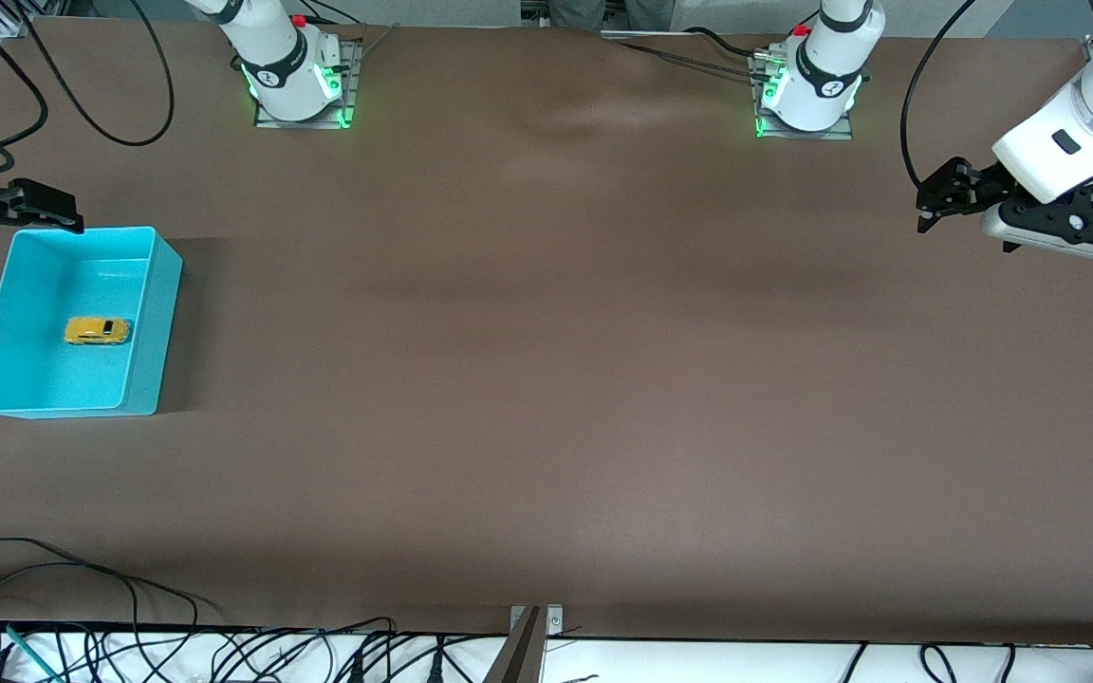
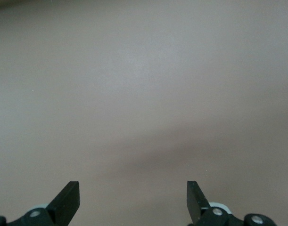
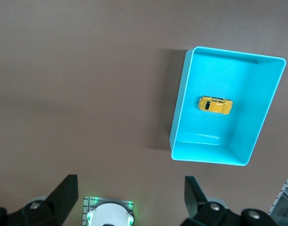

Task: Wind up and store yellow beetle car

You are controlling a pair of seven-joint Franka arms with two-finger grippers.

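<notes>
The right gripper (image 1: pixel 58 211) is released: its two fingers stand spread apart with nothing between them, as the right wrist view (image 3: pixel 129 195) confirms. It hangs in the air at the right arm's end of the table, over the rim of the turquoise bin (image 1: pixel 159 323) on the side toward the robots' bases. The bin is a rectangular open container resting flat on the brown table (image 1: pixel 546 379). The yellow beetle car (image 1: pixel 97 330) lies inside the bin on its floor, near the middle, clear of all four walls; the right wrist view shows it there as well (image 3: pixel 215 104), with the bin's walls (image 3: pixel 180 108) around it. The car is not touched by either gripper. The left gripper (image 1: pixel 935 201) is likewise released, fingers wide apart and empty (image 2: pixel 133 200). It waits in the air over bare table surface at the left arm's end, well apart from the bin and the car.
</notes>
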